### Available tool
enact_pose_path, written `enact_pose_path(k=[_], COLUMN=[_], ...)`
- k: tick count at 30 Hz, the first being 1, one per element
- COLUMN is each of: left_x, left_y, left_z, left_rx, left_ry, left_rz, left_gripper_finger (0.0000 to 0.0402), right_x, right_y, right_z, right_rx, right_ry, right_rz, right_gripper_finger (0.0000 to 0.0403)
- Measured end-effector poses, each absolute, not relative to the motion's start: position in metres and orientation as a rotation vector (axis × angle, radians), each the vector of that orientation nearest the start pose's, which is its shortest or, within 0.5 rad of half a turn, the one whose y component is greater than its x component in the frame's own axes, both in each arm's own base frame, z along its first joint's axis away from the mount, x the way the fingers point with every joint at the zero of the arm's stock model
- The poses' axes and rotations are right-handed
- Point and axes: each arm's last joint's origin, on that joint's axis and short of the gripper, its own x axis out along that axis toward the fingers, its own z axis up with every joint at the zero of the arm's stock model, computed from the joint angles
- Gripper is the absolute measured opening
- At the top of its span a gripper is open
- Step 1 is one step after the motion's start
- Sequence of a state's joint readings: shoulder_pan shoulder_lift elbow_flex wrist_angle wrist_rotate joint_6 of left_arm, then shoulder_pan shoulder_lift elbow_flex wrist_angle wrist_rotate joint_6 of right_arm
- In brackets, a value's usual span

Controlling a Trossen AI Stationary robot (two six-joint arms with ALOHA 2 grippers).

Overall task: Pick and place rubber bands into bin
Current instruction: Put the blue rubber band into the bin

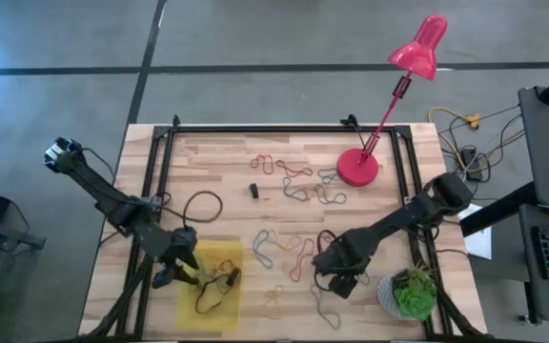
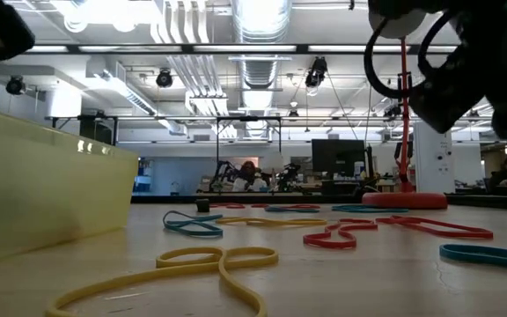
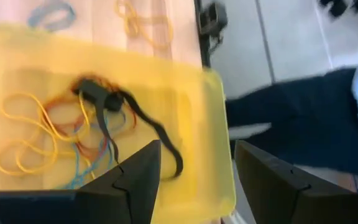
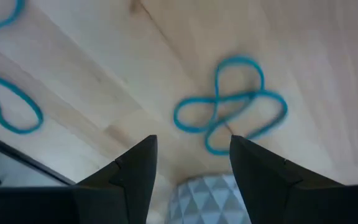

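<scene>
Currently the left gripper (image 1: 181, 272) is held over the bin (image 1: 219, 257) at 7 o'clock, jaws parted, nothing held. The right gripper (image 4: 191, 165), likewise spread and empty, hovers above a rubber band (image 4: 229, 112); its descent should be centred over the crossed strands so both are caught.

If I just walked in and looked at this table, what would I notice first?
Probably the bright pink lamp standing at the far right of the wooden table, with colourful rubber bands scattered around the middle. At the near left edge sits a yellow bin with a few bands already inside, and the left gripper hovers open over it. The right gripper hangs open above a band, beside a small green plant.
</scene>
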State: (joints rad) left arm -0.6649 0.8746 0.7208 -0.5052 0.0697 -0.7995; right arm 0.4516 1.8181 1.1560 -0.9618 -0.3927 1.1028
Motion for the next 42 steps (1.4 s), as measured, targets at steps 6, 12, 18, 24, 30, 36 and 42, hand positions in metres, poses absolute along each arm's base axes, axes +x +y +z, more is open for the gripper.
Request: enact_pose_path(k=[6, 12, 18, 24, 30, 36, 42], left_x=[0.131, 0.128, 0.13, 0.134, 0.135, 0.136, 0.14], left_y=[-0.097, -0.087, -0.083, -0.081, -0.081, -0.081, -0.082], left_z=[0.282, 0.288, 0.289, 0.287, 0.287, 0.285, 0.28], left_rx=[-0.572, -0.592, -0.601, -0.603, -0.576, -0.552, -0.511], left_ry=[0.767, 0.695, 0.678, 0.679, 0.676, 0.68, 0.685], left_rz=[-0.366, -0.318, -0.286, -0.264, -0.264, -0.266, -0.238], left_gripper_finger=[0.019, 0.019, 0.019, 0.019, 0.019, 0.019, 0.019], right_x=[0.266, 0.258, 0.257, 0.263, 0.294, 0.344, 0.387], right_y=[0.132, 0.128, 0.127, 0.128, 0.134, 0.132, 0.106], right_z=[0.145, 0.128, 0.123, 0.123, 0.14, 0.194, 0.257], right_rx=[0.661, 0.676, 0.667, 0.569, 0.62, 0.725, 0.699], right_ry=[1.804, 1.796, 1.777, 1.732, 1.572, 1.273, 0.969], right_rz=[-0.407, -0.408, -0.405, -0.323, -0.143, -0.016, -0.028], right_gripper_finger=[0.0189, 0.0184, 0.0126, 0.0023, 0.0008, 0.0008, 0.0008])
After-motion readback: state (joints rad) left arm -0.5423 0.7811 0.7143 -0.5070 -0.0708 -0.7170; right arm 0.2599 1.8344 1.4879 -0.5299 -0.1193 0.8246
